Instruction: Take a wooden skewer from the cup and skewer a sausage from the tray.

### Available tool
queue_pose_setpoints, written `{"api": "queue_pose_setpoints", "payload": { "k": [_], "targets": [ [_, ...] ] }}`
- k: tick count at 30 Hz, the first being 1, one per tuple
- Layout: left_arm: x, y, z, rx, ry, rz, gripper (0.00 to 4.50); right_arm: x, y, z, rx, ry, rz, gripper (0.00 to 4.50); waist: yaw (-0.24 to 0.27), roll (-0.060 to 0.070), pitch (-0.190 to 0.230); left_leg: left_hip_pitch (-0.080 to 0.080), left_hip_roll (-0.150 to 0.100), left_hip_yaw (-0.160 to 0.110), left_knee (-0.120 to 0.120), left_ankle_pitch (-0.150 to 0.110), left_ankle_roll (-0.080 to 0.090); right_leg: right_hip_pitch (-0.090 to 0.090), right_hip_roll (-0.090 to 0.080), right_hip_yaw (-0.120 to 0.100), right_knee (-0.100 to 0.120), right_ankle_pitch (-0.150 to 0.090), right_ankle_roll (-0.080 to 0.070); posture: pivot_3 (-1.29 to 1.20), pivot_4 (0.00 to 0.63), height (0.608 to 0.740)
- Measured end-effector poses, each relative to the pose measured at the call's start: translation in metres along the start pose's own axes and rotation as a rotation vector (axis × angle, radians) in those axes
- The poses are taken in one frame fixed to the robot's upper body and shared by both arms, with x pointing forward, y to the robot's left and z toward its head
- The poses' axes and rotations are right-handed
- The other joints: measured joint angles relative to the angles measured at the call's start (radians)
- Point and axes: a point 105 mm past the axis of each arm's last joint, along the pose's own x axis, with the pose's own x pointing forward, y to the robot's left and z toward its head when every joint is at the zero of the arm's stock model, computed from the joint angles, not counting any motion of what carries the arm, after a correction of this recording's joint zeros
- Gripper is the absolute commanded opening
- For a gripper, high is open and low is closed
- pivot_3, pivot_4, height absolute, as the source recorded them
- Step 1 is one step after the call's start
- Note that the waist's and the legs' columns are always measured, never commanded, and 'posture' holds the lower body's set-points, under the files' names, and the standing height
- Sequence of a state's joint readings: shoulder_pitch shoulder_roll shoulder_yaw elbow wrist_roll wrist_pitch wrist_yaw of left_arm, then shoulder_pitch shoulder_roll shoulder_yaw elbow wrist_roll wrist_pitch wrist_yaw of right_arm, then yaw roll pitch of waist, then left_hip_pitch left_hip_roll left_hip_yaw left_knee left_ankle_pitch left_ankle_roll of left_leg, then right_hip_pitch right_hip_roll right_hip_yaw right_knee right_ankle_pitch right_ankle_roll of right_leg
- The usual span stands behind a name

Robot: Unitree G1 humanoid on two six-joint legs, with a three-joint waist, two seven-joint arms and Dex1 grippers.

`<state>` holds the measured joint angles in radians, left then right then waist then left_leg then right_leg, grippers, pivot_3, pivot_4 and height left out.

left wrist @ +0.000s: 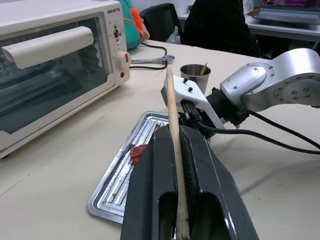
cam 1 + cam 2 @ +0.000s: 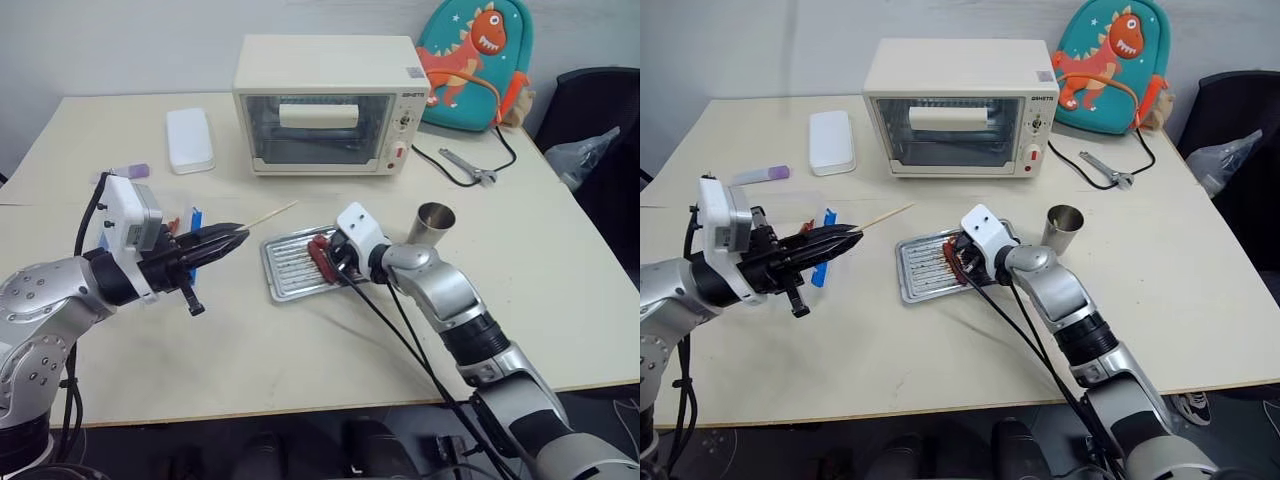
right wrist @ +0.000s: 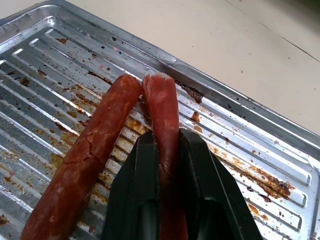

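My left gripper [image 2: 235, 238] is shut on a pale wooden skewer [image 2: 272, 215] that sticks out past its fingertips toward the tray; the skewer [image 1: 173, 130] runs between the black fingers in the left wrist view. A silver ribbed tray [image 2: 285, 270] lies mid-table. Two reddish-brown sausages lie on the tray [image 3: 60, 55]. My right gripper [image 3: 167, 145] is shut on one sausage [image 3: 162, 112], with the other sausage [image 3: 90, 150] touching it alongside. In the left eye view my right gripper [image 2: 328, 256] sits over the tray's right end. The steel cup [image 2: 432, 224] stands right of the tray.
A cream toaster oven [image 2: 325, 105] stands behind the tray, with a white box [image 2: 189, 139] to its left. A grey wrench [image 2: 466, 166] and black cable lie near a dinosaur backpack [image 2: 475, 60]. Blue clips [image 2: 195, 218] show behind my left gripper.
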<state>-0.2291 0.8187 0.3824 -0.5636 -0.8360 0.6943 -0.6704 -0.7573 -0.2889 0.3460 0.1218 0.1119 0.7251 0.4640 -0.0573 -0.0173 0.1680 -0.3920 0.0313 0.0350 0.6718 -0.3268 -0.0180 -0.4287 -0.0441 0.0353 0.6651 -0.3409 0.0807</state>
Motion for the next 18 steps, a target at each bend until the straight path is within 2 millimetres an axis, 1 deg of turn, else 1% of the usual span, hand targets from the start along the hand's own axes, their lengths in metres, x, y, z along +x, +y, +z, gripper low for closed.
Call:
{"api": "queue_pose_setpoints", "payload": {
  "k": [3, 6, 10, 11, 12, 15, 18],
  "targets": [
    [-0.002, 0.004, -0.003, -0.016, 0.002, 0.004, 0.00, -0.007, 0.000, -0.002, -0.022, 0.002, 0.037, 0.27, 0.000, 0.000, 0.000, 0.000, 0.000, 0.000, 0.000, 0.000, 0.000, 0.000, 0.000, 0.000, 0.000, 0.000, 0.000, 0.00, 0.150, 0.740],
    [-0.005, 0.009, -0.008, -0.028, 0.022, 0.002, 0.00, -0.026, -0.004, 0.002, -0.081, 0.002, 0.105, 0.27, 0.003, 0.000, 0.000, 0.000, -0.001, 0.000, 0.000, 0.000, 0.000, 0.000, 0.000, 0.000, 0.000, 0.000, 0.000, 0.00, 0.150, 0.740],
    [-0.010, 0.018, -0.015, -0.029, 0.070, -0.029, 0.00, -0.068, -0.003, 0.024, -0.194, -0.011, 0.299, 0.27, 0.004, 0.000, 0.000, 0.000, -0.001, 0.000, 0.000, 0.000, 0.001, 0.000, 0.000, -0.001, -0.002, 0.000, 0.000, 0.00, 0.150, 0.740],
    [-0.011, 0.018, -0.015, -0.026, 0.079, -0.038, 0.00, -0.076, -0.003, 0.029, -0.209, -0.016, 0.332, 0.27, 0.004, 0.000, 0.000, 0.000, 0.000, 0.000, 0.000, 0.000, 0.001, 0.000, 0.000, -0.001, -0.002, 0.000, 0.000, 0.00, 0.150, 0.740],
    [-0.011, 0.018, -0.016, -0.024, 0.090, -0.064, 0.00, -0.089, -0.004, 0.036, -0.232, -0.021, 0.380, 0.27, 0.005, 0.000, 0.000, 0.000, -0.001, 0.000, -0.001, 0.000, 0.001, 0.001, 0.000, 0.000, -0.002, 0.000, 0.000, 0.00, 0.150, 0.740],
    [-0.011, 0.011, -0.017, -0.018, 0.121, -0.148, 0.00, -0.117, -0.006, 0.051, -0.279, -0.033, 0.484, 0.27, 0.003, 0.000, 0.000, 0.001, 0.000, 0.000, -0.002, -0.001, 0.001, 0.001, 0.000, 0.000, -0.002, 0.000, 0.000, 0.00, 0.150, 0.740],
    [-0.010, 0.003, -0.017, -0.008, 0.152, -0.227, 0.00, -0.133, -0.005, 0.055, -0.313, -0.034, 0.557, 0.27, 0.003, 0.000, 0.000, 0.001, 0.000, 0.001, -0.003, -0.001, 0.001, 0.001, 0.000, 0.000, -0.003, 0.000, 0.000, 0.00, 0.150, 0.740]
  ]
}}
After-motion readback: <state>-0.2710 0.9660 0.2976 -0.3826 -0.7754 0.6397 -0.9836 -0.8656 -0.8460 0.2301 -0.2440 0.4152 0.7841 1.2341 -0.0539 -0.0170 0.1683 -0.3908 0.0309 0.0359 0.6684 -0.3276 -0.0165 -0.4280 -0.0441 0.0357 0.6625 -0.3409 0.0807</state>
